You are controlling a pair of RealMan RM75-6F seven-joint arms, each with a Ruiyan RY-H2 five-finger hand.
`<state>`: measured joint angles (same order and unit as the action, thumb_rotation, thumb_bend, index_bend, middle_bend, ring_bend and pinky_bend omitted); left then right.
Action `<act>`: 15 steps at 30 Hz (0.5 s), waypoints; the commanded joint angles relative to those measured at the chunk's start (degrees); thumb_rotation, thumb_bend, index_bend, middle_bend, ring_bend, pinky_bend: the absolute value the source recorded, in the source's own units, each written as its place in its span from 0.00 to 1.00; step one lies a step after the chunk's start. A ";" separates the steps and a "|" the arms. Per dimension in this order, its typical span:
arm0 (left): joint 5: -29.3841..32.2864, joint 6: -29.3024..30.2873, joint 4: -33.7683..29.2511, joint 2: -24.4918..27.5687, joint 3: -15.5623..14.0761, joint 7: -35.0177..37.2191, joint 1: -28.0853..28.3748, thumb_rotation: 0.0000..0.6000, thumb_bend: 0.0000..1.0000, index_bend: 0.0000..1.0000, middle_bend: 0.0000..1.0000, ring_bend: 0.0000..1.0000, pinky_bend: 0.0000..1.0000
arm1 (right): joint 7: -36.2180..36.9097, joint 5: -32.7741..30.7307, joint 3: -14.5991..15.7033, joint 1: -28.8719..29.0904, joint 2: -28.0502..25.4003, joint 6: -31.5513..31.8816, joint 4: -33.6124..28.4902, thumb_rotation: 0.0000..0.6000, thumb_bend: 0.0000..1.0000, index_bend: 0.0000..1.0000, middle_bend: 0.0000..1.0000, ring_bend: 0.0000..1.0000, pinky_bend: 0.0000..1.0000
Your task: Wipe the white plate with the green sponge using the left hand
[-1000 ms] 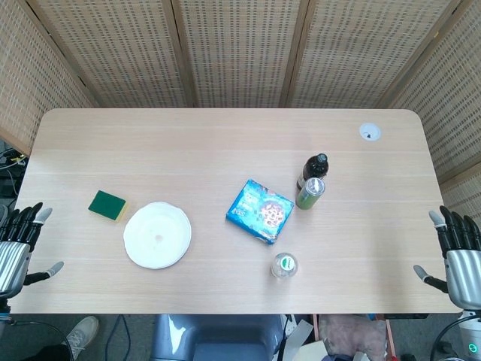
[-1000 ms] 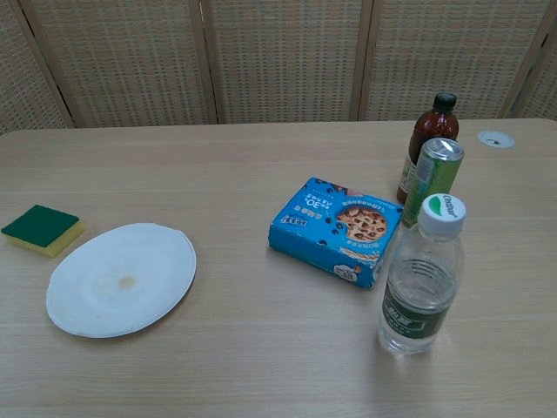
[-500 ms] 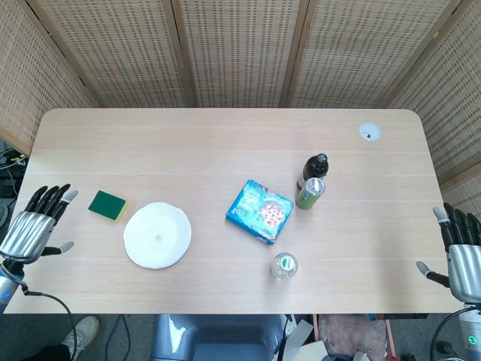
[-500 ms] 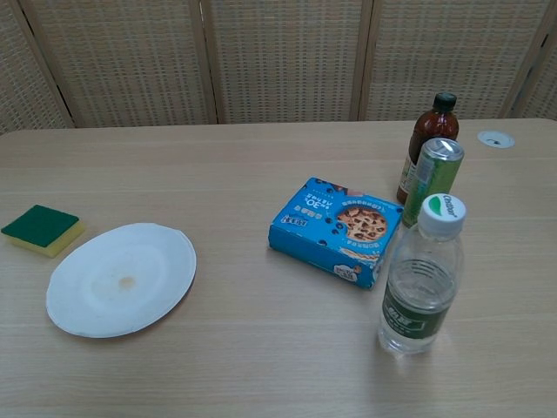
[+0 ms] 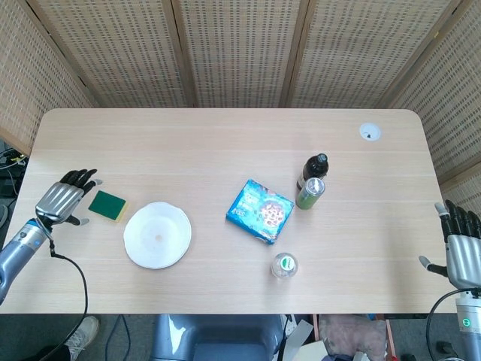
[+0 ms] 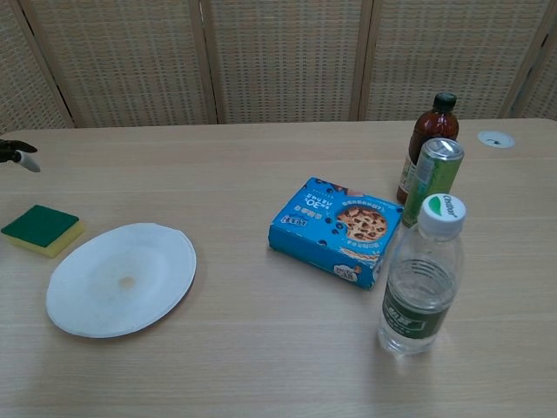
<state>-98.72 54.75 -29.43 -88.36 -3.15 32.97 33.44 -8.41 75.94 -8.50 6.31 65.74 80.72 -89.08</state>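
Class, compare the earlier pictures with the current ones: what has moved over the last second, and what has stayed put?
The left hand has travelled from the table's near left edge up and inward, and is now just left of the sponge, open and holding nothing. The right hand has slipped slightly lower at the right edge. Sponge, plate, cookie box, bottles and can have not moved.

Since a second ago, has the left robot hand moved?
Yes. The left robot hand went from the table's near-left edge up and inward, now just left of the green-and-yellow rectangular sponge, not touching it.
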 commanded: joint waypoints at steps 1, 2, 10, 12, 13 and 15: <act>-2.18 -2.13 7.53 -5.50 -3.64 5.97 2.36 1.00 0.00 0.20 0.07 0.00 0.10 | -0.25 -0.14 0.05 0.16 0.23 -0.25 0.22 1.00 0.00 0.01 0.00 0.00 0.00; -2.26 -2.27 8.61 -6.13 -3.97 6.49 2.48 1.00 0.00 0.21 0.07 0.01 0.11 | -0.38 -0.20 0.11 0.25 0.37 -0.42 0.33 1.00 0.00 0.01 0.00 0.00 0.00; -0.88 -6.84 14.13 -10.52 -4.36 9.56 5.15 1.00 0.00 0.23 0.08 0.02 0.16 | -1.53 -1.07 0.25 0.93 1.46 -1.53 1.34 1.00 0.00 0.01 0.00 0.00 0.00; -0.66 -7.64 14.75 -11.20 -4.50 9.84 5.59 1.00 0.00 0.24 0.09 0.03 0.19 | -1.55 -1.41 0.17 1.00 1.56 -1.71 1.57 1.00 0.00 0.01 0.00 0.00 0.00; -0.63 -7.82 14.91 -11.37 -4.59 9.91 5.68 1.00 0.00 0.24 0.09 0.05 0.20 | -1.55 -1.51 0.15 1.01 1.58 -1.74 1.65 1.00 0.00 0.01 0.00 0.00 0.00; -0.63 -8.09 15.22 -11.67 -4.81 9.95 5.84 1.00 0.00 0.25 0.11 0.08 0.21 | -1.55 -1.71 0.10 1.03 1.62 -1.80 1.75 1.00 0.00 0.01 0.00 0.00 0.00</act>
<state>-99.37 46.73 -14.29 -99.95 -7.90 42.90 39.22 -9.96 74.27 -8.38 7.33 67.34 78.94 -87.35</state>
